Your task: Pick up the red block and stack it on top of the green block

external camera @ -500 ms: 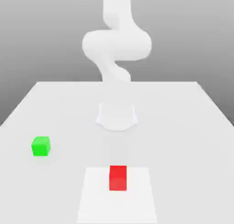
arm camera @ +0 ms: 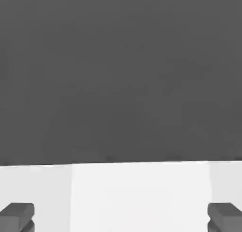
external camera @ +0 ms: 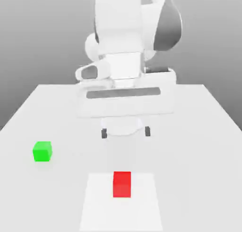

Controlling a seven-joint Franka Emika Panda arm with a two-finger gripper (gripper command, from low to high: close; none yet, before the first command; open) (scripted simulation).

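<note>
your end effector (external camera: 126,131) hangs released above the tabletop (external camera: 198,146), far of the red block (external camera: 122,184); green block (external camera: 42,151) left.

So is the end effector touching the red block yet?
Apart. The exterior view shows the end effector, fingers spread, hanging above the table with bare surface between it and the red block.

White arm overhead, gripper (external camera: 125,131) spread wide, empty.

Red block (external camera: 122,184) on pale patch (external camera: 146,202), green block (external camera: 42,151) well apart
</note>
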